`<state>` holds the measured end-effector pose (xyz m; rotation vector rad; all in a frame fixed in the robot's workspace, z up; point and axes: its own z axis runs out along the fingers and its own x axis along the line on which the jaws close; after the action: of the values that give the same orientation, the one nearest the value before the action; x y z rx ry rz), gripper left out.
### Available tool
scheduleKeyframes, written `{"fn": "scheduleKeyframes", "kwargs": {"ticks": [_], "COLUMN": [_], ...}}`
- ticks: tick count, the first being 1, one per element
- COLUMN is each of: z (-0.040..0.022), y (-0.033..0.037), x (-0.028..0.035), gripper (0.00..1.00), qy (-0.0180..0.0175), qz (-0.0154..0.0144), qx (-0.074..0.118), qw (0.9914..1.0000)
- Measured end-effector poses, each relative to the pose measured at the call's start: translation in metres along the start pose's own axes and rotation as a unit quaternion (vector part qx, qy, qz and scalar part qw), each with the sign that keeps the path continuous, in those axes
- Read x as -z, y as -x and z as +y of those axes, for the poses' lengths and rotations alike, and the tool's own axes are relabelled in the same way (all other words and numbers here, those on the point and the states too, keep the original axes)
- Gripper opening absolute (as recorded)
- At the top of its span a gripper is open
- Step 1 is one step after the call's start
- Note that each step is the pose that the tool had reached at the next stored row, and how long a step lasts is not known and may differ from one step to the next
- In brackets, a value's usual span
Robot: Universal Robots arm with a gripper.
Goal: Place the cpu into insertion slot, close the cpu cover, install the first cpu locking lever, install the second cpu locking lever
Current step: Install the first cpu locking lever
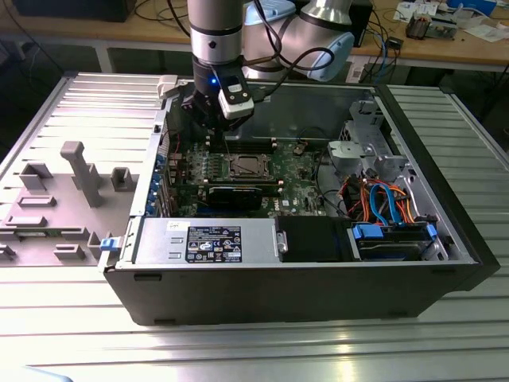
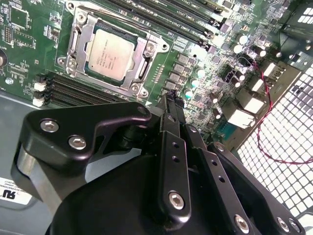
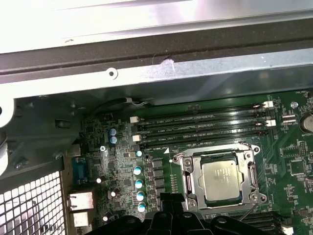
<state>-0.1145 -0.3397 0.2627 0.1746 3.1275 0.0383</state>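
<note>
- Closest to us in the second wrist view is the black gripper point(image 2: 168, 100); its two fingers are pressed together at the tip, and nothing is held between them.
- This tip hangs over the green motherboard point(image 2: 29, 44), just beside one corner of the socket. We cannot tell if it touches anything.
- We see the cpu point(image 2: 108, 55) lying flat in the insertion slot point(image 3: 221, 157), with its silver top facing up.
- We see the cpu cover point(image 2: 79, 46) lying down flat around the chip, and the chip's top shows through its window.
- In the first wrist view a thin metal rod point(image 3: 250, 209) runs slantwise at the cover's lower right corner. We cannot tell whether the locking levers are hooked.
- Long black memory slots point(image 3: 205, 125) lie beside the socket.
- In the exterior view the arm point(image 1: 215, 32) reaches down into the open computer case point(image 1: 278, 294), which stands on a ribbed metal table point(image 1: 238, 350).
</note>
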Motion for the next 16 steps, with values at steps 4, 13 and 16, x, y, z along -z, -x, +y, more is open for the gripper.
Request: {"fn": "scheduleKeyframes", "kwargs": {"ticks": [4, 13, 16], "z": [-0.0003, -0.0004, -0.0004], "y": [-0.0027, -0.0031, -0.0031], "x": [0.0001, 0.0001, 0.0001], "gripper": [0.11, 0.11, 0.11], "qy": [0.0000, -0.0001, -0.0001], "qz": [0.0000, 0.0001, 0.0001], "qx": [0.000, 0.000, 0.000], "qw": [1.00000, 1.00000, 1.00000]}}
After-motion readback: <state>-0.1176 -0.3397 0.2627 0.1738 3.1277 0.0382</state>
